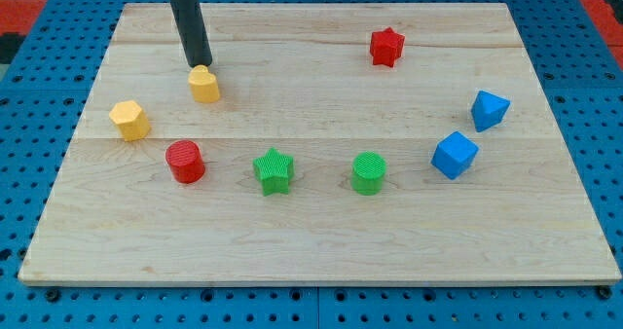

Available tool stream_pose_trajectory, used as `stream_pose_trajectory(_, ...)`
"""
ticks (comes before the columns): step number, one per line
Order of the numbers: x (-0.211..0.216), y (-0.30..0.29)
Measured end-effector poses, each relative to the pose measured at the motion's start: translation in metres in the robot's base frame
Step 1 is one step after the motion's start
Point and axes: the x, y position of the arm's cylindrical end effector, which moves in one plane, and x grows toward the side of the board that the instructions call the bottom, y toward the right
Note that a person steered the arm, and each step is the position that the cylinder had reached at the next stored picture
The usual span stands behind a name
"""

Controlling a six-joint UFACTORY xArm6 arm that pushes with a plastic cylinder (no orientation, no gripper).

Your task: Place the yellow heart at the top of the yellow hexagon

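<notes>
The yellow heart [204, 84] sits in the upper left part of the wooden board [321, 222]. The yellow hexagon [129, 120] lies lower and further to the view's left, near the board's left edge. The dark rod comes down from the view's top, and my tip [201, 64] stands right at the top edge of the yellow heart, touching or nearly touching it. The heart is up and to the right of the hexagon, with a gap between them.
A red cylinder [185, 162] lies below the heart. A green star [274, 170] and a green cylinder [369, 172] sit mid-board. A red star [386, 47] is at the top. Two blue blocks [455, 155] [490, 109] are at the right.
</notes>
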Motion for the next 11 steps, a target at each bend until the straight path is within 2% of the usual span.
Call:
stream_pose_trajectory(5, 0.005, 0.003)
stream_pose_trajectory(6, 0.008, 0.05)
stream_pose_trajectory(7, 0.036, 0.049)
stream_pose_trajectory(9, 0.046, -0.047)
stream_pose_trajectory(10, 0.062, -0.006)
stream_pose_trajectory(11, 0.121, -0.003)
